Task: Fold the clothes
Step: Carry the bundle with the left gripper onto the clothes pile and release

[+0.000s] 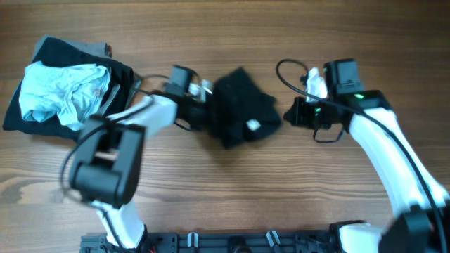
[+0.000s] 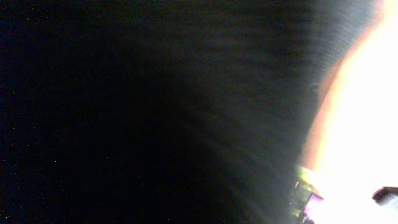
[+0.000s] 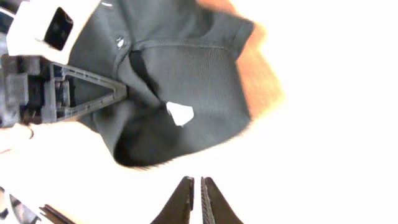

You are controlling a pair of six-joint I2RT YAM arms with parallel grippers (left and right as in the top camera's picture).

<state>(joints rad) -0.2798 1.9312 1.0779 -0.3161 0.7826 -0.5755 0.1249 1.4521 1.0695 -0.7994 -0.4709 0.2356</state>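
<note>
**Item 1. Black knit garment** (image 1: 242, 109), crumpled in a loose heap. It is held by the left gripper near the centre of the brown wooden table (image 1: 211, 197), unfolded. A small white tag (image 1: 253, 126) shows at the heap's 5 o'clock side. In the right wrist view a ribbed hem or collar edge runs across the top of the heap.

**Item 2. Light-blue crumpled cloth** (image 1: 63, 91), at 10 o'clock on the table and well apart from Item 1. It rests on top of a spread black cloth (image 1: 21, 112), which has a grey edge at its 12 o'clock side.

**Item 3. Left gripper** (image 1: 206, 107), at 9 o'clock of the black knit garment and touching its edge. The left wrist view is filled almost wholly by dark fabric, with glare at 3 o'clock. The claw is pinching the fabric.

**Item 4. Right gripper** (image 3: 196, 186), at 3 o'clock of the black knit garment, just beside it and apart from it. The fingertips are pressed together with nothing between them, and they point toward the garment over bare table.
</note>
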